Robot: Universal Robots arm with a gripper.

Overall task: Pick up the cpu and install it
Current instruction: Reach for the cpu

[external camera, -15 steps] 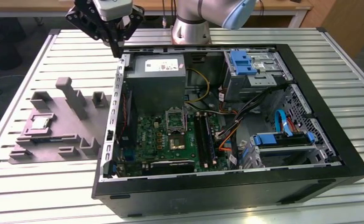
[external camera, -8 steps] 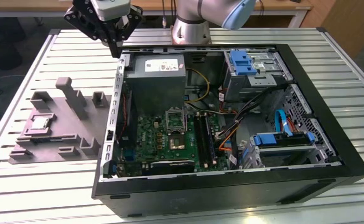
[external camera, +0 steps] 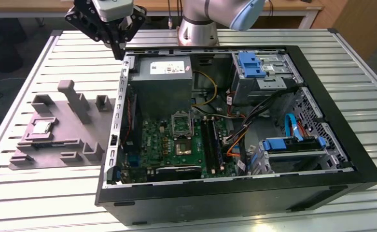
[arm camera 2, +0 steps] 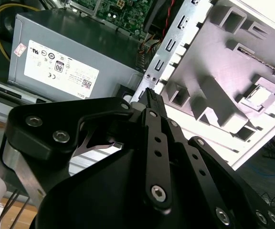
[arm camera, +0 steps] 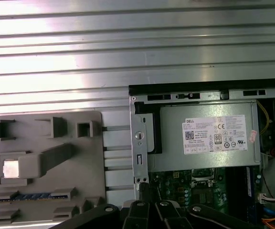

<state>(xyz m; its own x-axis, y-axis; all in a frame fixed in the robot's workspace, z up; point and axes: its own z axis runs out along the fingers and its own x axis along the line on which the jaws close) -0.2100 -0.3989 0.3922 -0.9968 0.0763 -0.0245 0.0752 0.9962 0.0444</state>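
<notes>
The cpu [external camera: 41, 127] is a small silvery square lying in a recess of the grey holder tray [external camera: 59, 145], at the exterior view's left of the open computer case [external camera: 240, 193]. It is also visible on the tray in both wrist views, cpu [arm camera 2: 259, 95] and cpu [arm camera: 11, 168]. My gripper [external camera: 119, 52] hangs above the case's far left corner, well away from the cpu, shut with nothing held; its black fingers [arm camera 2: 152, 109] meet at the tip. The motherboard's metal socket frame [external camera: 182, 123] lies inside the case.
A grey power supply with a white label [external camera: 165, 72] fills the case's far left. Blue drive brackets [external camera: 251, 65] and loose cables [external camera: 285, 121] sit at the exterior view's right. The tray carries upright grey posts [external camera: 76, 99]. Everything rests on a slatted metal table [external camera: 34, 193].
</notes>
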